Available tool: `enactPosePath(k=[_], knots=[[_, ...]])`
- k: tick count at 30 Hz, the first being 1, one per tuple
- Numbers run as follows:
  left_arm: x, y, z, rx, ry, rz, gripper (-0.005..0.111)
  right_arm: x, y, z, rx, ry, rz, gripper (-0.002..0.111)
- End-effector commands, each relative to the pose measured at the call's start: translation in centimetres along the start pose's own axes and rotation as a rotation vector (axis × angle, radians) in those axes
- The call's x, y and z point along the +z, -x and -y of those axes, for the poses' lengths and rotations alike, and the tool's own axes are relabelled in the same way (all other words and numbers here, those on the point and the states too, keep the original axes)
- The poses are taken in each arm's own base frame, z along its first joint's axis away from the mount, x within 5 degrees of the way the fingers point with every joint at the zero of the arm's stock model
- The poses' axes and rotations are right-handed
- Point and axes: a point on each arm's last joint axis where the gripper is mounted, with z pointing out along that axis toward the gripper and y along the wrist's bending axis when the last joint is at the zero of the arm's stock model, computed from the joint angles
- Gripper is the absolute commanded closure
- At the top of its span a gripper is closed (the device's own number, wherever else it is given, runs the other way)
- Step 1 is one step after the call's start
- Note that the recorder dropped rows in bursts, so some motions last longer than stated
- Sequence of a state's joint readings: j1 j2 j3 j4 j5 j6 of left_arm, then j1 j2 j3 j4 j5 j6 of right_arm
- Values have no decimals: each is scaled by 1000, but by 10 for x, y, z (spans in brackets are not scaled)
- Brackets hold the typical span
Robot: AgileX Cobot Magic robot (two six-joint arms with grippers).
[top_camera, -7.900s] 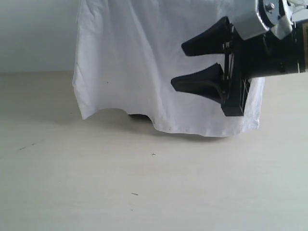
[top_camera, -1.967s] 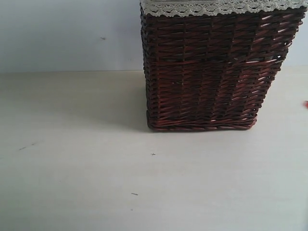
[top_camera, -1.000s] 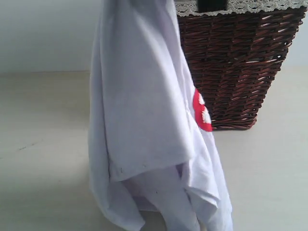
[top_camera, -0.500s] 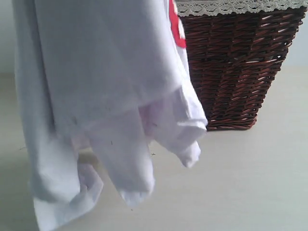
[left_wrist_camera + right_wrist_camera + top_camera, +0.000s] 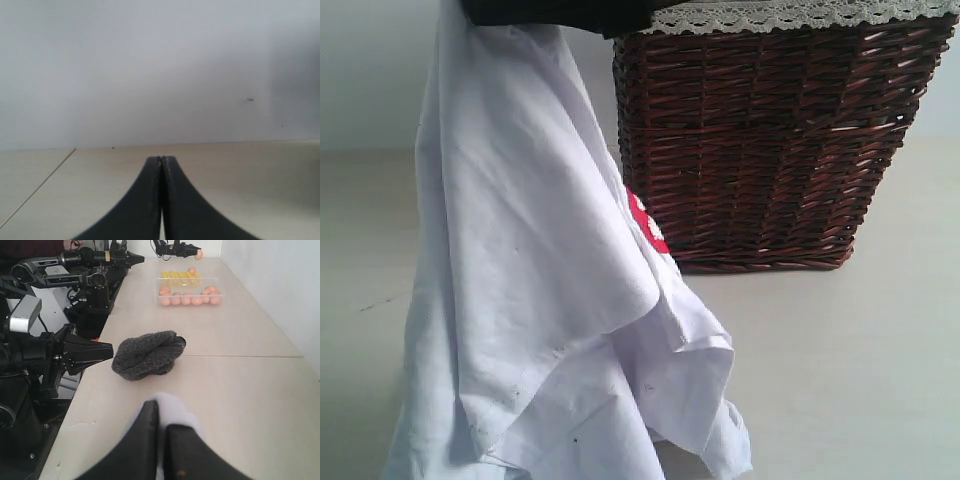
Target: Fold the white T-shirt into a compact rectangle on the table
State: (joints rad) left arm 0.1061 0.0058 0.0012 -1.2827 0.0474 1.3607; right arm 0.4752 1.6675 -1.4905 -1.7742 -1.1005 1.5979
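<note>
White T-shirt (image 5: 520,250) is off the surface (image 5: 840,380) for most of its length. It hangs from a pinch point at 12 o'clock in the exterior view, under a dark arm section (image 5: 560,10) at the frame's top edge. Long axis runs 12 to 6. The lower folds bunch at 6–7 o'clock and probably touch the surface, but the frame cuts them off. Red chest strip (image 5: 646,222) faces 3 o'clock, toward the wicker basket (image 5: 760,140). The shirt is in front of the basket and off to its 9 o'clock side.

Right jaws are pinching a wad of white fabric (image 5: 175,407), so the shirt drops straight to 6 o'clock from them. My read is that this is the hang point.

Left jaws are pressed together with nothing between them. The left wrist view shows only bare surface and wall, no cloth.

The shirt hangs on the left arm's side of the exterior view. The left arm looks like the free one to take a second corner, and its jaws need to open first. Nothing is laid flat yet.
</note>
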Motion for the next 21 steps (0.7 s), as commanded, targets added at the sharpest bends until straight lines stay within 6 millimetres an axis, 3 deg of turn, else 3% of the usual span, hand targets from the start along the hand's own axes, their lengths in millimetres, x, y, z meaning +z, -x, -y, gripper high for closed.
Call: enactPosePath(k=[1,6,13,17,21], knots=[[-1,1,0,-11,0,6,107,-5,9,-7,-5,18,36,108],[-1,1,0,-11,0,6,107,-15,12,-15,146,92,32,108],[-1,1,0,-11,0,6,107,-39,-6,4,249,4,26,108],[-1,1,0,-11,0,6,107,-67,-26,10,181,-106,15,108],[-1,1,0,-11,0,6,107,-95,-51,12,-18,-402,-62,108]])
